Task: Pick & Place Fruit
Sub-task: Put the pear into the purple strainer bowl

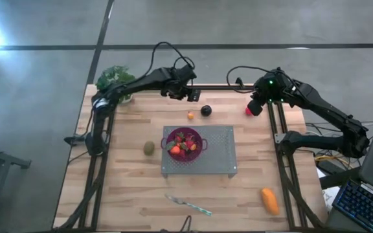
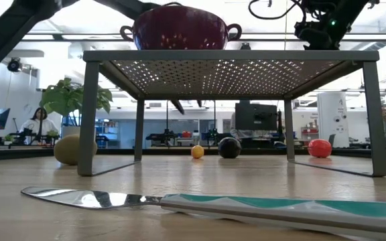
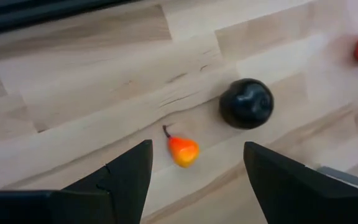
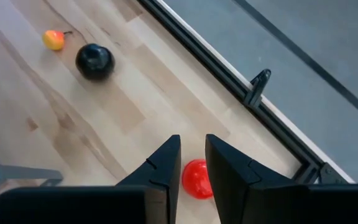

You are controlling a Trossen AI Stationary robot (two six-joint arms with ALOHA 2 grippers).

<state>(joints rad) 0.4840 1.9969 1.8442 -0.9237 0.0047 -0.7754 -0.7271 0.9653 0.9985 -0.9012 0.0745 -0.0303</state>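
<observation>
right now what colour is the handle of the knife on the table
Teal green and white along the knife handle, clearest in the low view.

Bare table surrounds left gripper (image 1: 190, 95); ahead, small orange fruit (image 3: 183, 151), dark plum (image 3: 247, 103) and red ball intrude

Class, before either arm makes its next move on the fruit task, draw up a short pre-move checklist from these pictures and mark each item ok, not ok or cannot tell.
1. Left end effector open above the small orange fruit: ok.
2. Dark plum lies apart from that orange fruit: ok.
3. Right end effector over the red ball, fingers nearly together, too narrow to straddle it: not ok.
4. Red ball held: not ok; it rests on the table in the low view.
5. Colander on the rack has room for more fruit: cannot tell.
</observation>
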